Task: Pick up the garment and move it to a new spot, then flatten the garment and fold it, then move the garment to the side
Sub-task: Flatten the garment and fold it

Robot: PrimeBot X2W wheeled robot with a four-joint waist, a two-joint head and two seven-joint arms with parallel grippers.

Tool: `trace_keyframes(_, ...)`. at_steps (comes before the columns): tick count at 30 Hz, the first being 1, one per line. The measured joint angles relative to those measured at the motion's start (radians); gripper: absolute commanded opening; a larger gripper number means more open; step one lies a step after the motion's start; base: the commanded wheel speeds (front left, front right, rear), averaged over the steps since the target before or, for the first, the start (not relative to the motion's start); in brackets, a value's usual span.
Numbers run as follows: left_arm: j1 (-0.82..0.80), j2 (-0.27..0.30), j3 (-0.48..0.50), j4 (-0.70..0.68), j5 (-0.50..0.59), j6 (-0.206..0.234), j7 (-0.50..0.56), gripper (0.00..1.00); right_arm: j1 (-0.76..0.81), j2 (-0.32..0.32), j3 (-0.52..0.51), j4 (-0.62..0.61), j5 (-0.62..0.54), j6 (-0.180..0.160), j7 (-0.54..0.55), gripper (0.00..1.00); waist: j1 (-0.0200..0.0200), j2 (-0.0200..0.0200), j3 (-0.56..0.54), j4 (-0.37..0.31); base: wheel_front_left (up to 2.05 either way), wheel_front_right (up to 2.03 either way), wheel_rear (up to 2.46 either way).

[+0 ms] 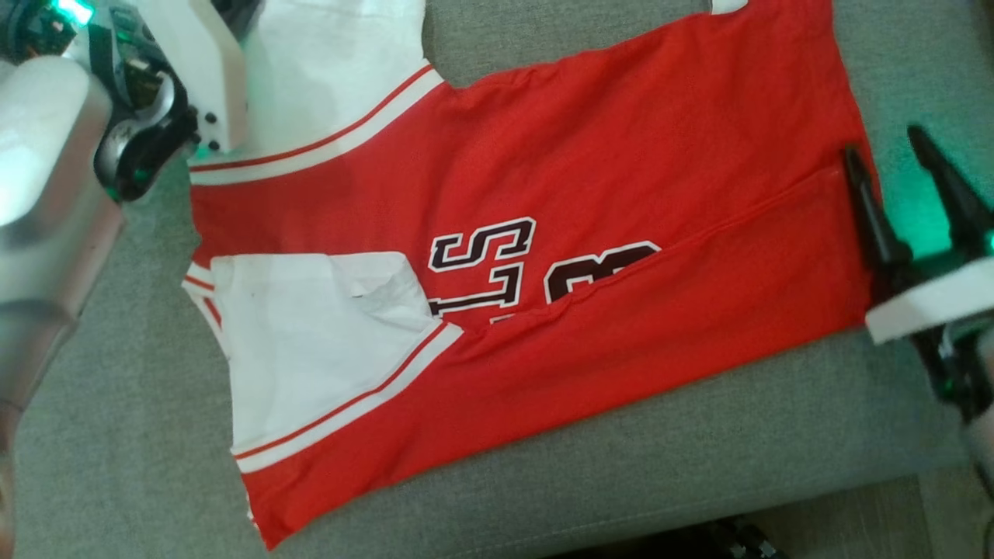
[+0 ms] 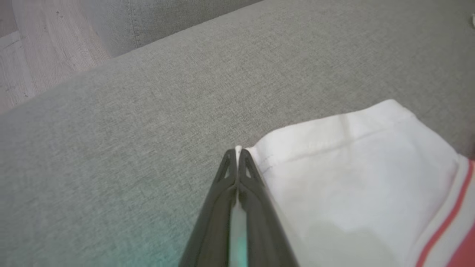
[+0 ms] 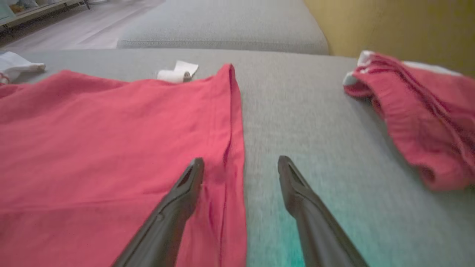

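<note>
Left gripper [image 2: 237, 151], in its own wrist view, is clamped tight on the corner of the garment's [image 2: 352, 178] white sleeve, low over the grey cushion [image 2: 130, 129]. In the right wrist view, the right gripper [image 3: 240, 161] stands wide and holds nothing, one finger over the red hem and the other over bare cushion. A second red cloth [image 3: 415, 122] lies well apart. In the head view, the garment lies spread across the cushion, its lower edge folded over.

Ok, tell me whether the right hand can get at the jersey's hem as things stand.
Probably yes. The right hand is open and straddles the jersey's hem, one finger over red cloth, the other over the grey cushion, with nothing in the way.
</note>
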Motion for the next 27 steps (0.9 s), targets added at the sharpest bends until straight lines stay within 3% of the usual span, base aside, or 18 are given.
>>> trace_keyframes(7, -0.014, 0.033, -0.068, -0.020, -0.030, -0.004, -0.055, 0.00, -0.210, -0.031, 0.120, 0.010, 0.089, 0.000, 0.146, 1.00, 0.0000, 0.0000, -0.020, 0.014, 0.00, 0.00, 0.00)
trace_keyframes(8, -0.035, 0.036, -0.083, -0.023, -0.035, -0.008, -0.071, 0.00, -0.272, -0.042, 0.156, 0.037, 0.124, 0.000, 0.208, 1.00, 0.0000, 0.0000, -0.023, 0.024, 0.00, 0.00, 0.00)
trace_keyframes(13, -0.063, 0.035, -0.114, -0.026, -0.051, -0.008, -0.094, 0.00, -0.373, -0.055, 0.225, 0.120, 0.182, 0.000, 0.311, 1.00, 0.0000, 0.0000, -0.027, 0.051, 0.00, 0.00, 0.00)
trace_keyframes(22, -0.107, 0.032, -0.167, -0.020, -0.079, -0.008, -0.137, 0.00, -0.471, -0.057, 0.298, 0.230, 0.229, 0.000, 0.319, 1.00, 0.0000, 0.0000, -0.011, 0.083, 0.00, 0.00, 0.00)
trace_keyframes(24, -0.118, 0.031, -0.179, -0.018, -0.086, -0.008, -0.145, 0.00, -0.484, -0.057, 0.312, 0.249, 0.233, 0.000, 0.306, 0.87, 0.0000, 0.0000, -0.007, 0.087, 0.00, 0.00, 0.00)
trace_keyframes(26, -0.123, 0.031, -0.184, -0.015, -0.086, -0.008, -0.154, 0.00, -0.496, -0.057, 0.324, 0.269, 0.234, 0.000, 0.289, 0.45, 0.0000, 0.0000, -0.005, 0.090, 0.00, 0.00, 0.00)
trace_keyframes(27, -0.123, 0.031, -0.188, -0.012, -0.087, -0.008, -0.163, 0.00, -0.501, -0.058, 0.330, 0.275, 0.238, 0.000, 0.282, 0.29, 0.0000, 0.0000, -0.004, 0.091, 0.00, 0.00, 0.00)
